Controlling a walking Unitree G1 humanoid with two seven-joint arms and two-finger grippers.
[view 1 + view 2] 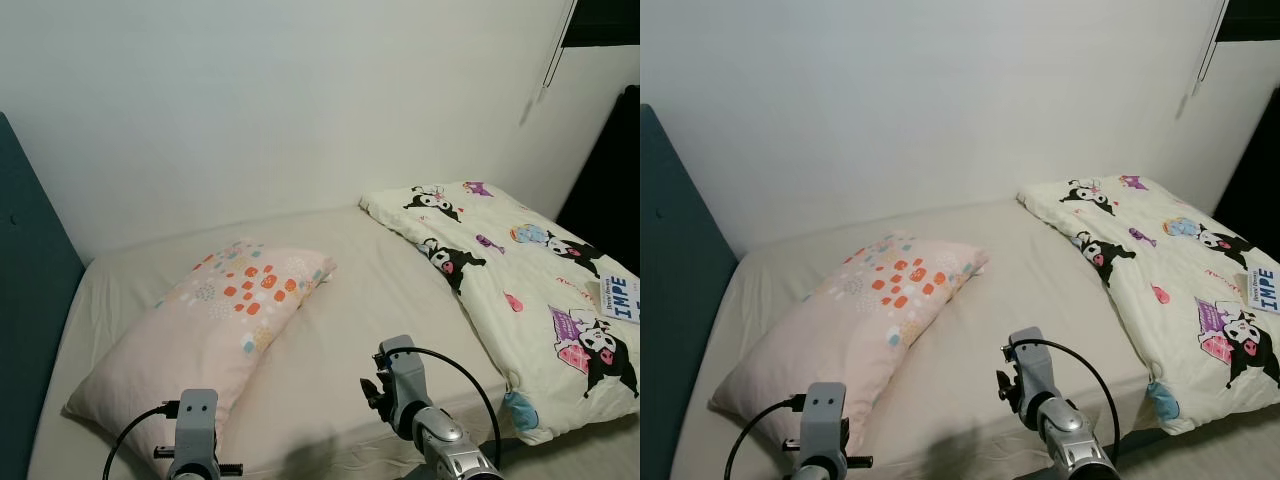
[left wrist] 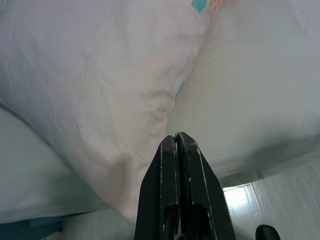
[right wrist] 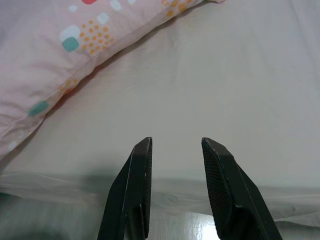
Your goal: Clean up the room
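Observation:
A pink pillow (image 1: pixel 215 320) with coloured dots lies askew on the left half of the bed (image 1: pixel 360 300), which has a beige sheet. A cream duvet (image 1: pixel 520 280) printed with cartoon characters lies folded on the right half. My left gripper (image 2: pixel 175 137) is shut with nothing between its fingers; it sits low at the bed's front edge, close to the pillow's near corner (image 2: pixel 100 100). My right gripper (image 3: pixel 176 142) is open over the bare sheet (image 3: pixel 210 80) at the front edge, to the right of the pillow (image 3: pixel 60 45).
A dark blue headboard (image 1: pixel 30 300) stands along the bed's left side. The white wall (image 1: pixel 280 100) runs behind the bed. A dark panel (image 1: pixel 612 170) stands at the far right. A white printed tag (image 1: pixel 622 297) lies on the duvet. Glossy floor (image 3: pixel 200 230) shows below the mattress edge.

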